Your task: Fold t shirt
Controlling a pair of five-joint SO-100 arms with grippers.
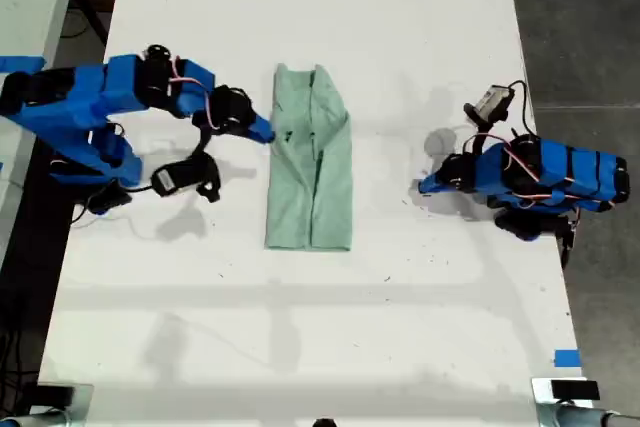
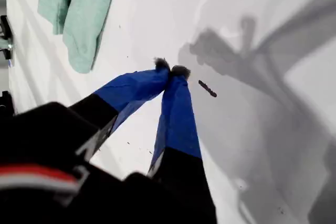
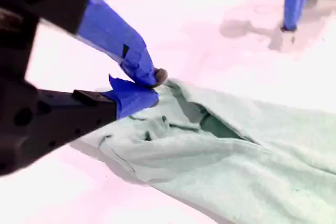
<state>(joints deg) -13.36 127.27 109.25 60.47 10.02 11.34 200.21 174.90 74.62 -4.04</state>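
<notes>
t shirt (image 1: pixel 311 162) laid mid-bench, long axis far-to-near in the exterior view | second pincer (image 3: pixel 149 86) closed at its left edge, cloth hold untellable | first pincer (image 2: pixel 170 70) closed, empty, well apart at right

In the first wrist view the t shirt (image 2: pixel 79 14) is cut off by the picture's edge, so only one end shows, and my first gripper (image 2: pixel 170 70) has its base lost in dark blur. In the second wrist view the cloth runs out of frame, and whether my second gripper (image 3: pixel 152 85) pinches the cloth or not cannot be told. In the exterior view the tabletop (image 1: pixel 300 347) is cropped at its near and far edges, and small specks on it are too tiny to identify.
</notes>
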